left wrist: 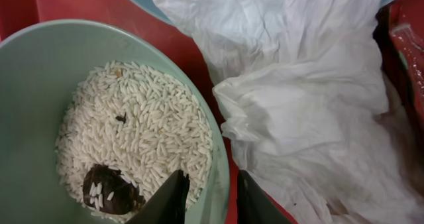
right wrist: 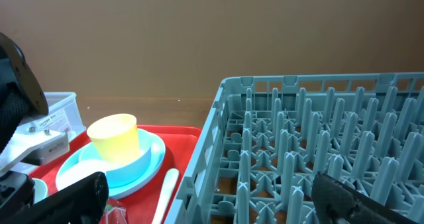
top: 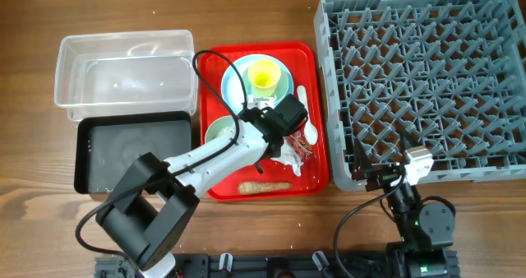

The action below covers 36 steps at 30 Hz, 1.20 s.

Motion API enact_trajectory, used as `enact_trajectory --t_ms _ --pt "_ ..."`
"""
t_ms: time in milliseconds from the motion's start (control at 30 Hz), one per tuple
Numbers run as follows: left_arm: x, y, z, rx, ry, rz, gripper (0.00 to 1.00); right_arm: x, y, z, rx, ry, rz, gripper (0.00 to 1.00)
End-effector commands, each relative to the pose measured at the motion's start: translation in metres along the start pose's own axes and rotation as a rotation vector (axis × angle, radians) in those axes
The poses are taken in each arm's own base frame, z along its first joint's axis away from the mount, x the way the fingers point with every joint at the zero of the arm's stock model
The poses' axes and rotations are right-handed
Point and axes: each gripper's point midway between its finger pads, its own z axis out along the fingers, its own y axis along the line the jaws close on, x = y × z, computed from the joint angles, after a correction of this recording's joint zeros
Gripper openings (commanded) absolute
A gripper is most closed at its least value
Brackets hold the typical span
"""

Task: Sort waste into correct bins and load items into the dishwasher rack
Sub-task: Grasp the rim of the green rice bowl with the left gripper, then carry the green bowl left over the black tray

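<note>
Grip: left gripper (left wrist: 209,192) part open around pale green bowl (left wrist: 33,85) rim; right gripper (right wrist: 212,197) spread wide.
Risk: rim hold may tilt, spilling rice grains (left wrist: 146,124).

Overhead camera looks straight down from high above the wooden table (top: 33,229), with the red tray (top: 304,60) at centre frame and the grey rack (top: 427,81) at upper right. Left wrist camera points steeply down, very near, its frame filled by the green bowl (left wrist: 33,118) and white tissue (left wrist: 311,118). Right wrist camera sits low, facing level across rack and tray. The yellow cup (right wrist: 114,136) on the blue plate (right wrist: 149,161), lower left there, also shows mid-frame overhead.
</note>
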Motion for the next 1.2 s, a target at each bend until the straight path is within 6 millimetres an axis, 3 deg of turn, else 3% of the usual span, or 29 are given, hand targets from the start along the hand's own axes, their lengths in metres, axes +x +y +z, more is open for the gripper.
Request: enact_trajectory --t_ms 0,233,367,467,700,833,1033,1167 --pt "0.003 0.006 0.008 -0.033 -0.001 0.016 0.25 -0.001 0.001 0.0 -0.004 -0.006 -0.005 1.0" --pt "0.001 0.005 0.008 -0.026 -0.008 0.012 0.04 -0.001 0.001 0.0 -0.004 -0.006 -0.005 1.0" --pt "0.002 0.006 0.006 -0.028 -0.006 0.013 0.04 -0.001 0.001 0.0 -0.004 -0.006 -0.005 1.0" --pt "-0.001 0.009 -0.006 -0.018 -0.016 0.007 0.04 -0.001 0.001 0.0 -0.004 -0.006 -0.005 1.0" --pt "-0.014 0.018 -0.054 0.059 -0.099 -0.034 0.04 -0.001 0.001 0.0 -0.004 -0.006 -0.006 1.0" --pt "-0.019 0.021 -0.068 0.087 -0.129 -0.05 0.04 -0.001 0.001 0.0 -0.004 -0.006 -0.005 1.0" --pt "-0.02 0.056 -0.071 0.094 -0.048 -0.15 0.04 -0.001 0.001 0.0 -0.004 -0.006 -0.005 1.0" --pt "-0.032 0.088 -0.077 0.142 -0.028 -0.214 0.04 -0.001 0.001 0.0 -0.004 -0.006 -0.005 1.0"
